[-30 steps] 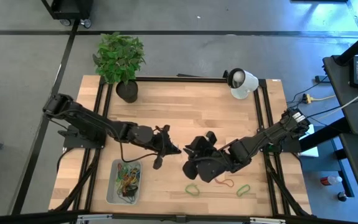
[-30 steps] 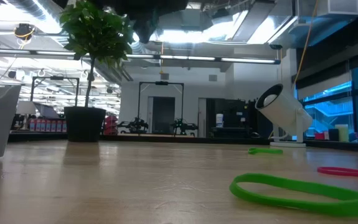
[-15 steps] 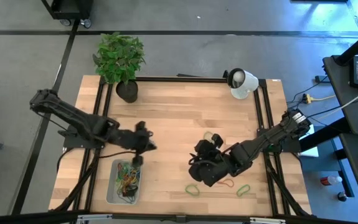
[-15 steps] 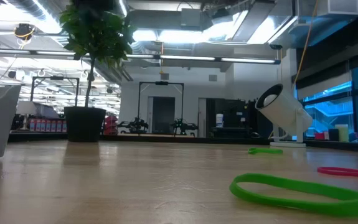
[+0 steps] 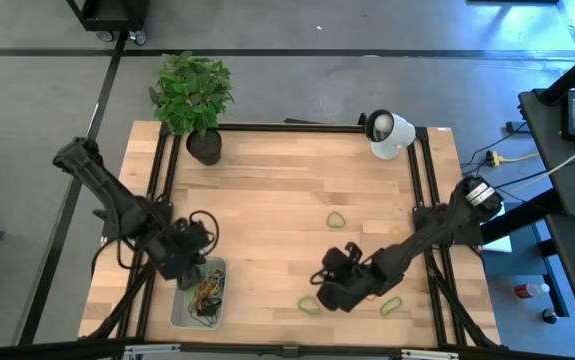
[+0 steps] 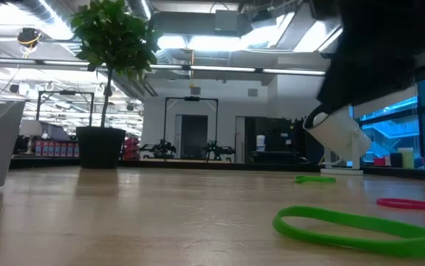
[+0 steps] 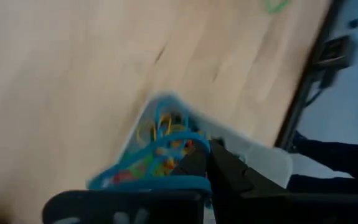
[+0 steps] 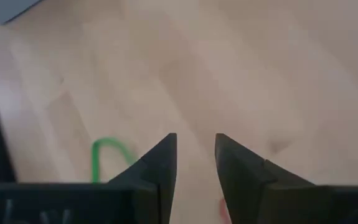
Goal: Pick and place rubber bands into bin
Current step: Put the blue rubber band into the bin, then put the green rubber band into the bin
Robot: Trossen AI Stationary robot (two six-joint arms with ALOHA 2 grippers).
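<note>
The right gripper (image 5: 319, 293) is hovering low over the table's near edge, at about 5 o'clock from the table's centre, beside a green rubber band (image 5: 309, 304). A red band (image 8: 221, 205) is peeking out just beside one finger in the right wrist view. To do this pick well, I judge the fingers should straddle 1 strand of a single loop and press flat to the wood before closing, since these thin loops slip away easily. The right fingers (image 8: 159, 163) are standing a little apart with a narrow gap, holding nothing and touching nothing I can see.

The left gripper (image 5: 195, 262) is sitting over the far end of the bin (image 5: 181, 308), at about 8 o'clock on the table. Its fingers (image 7: 223, 169) are pressed together, and whether a band is pinched there I cannot tell. The bin is holding a tangle of coloured rubber bands (image 5: 205, 291). 2 more green loops are lying loose, 1 (image 5: 337, 219) near the centre and 1 (image 5: 391, 305) at the near edge.
</note>
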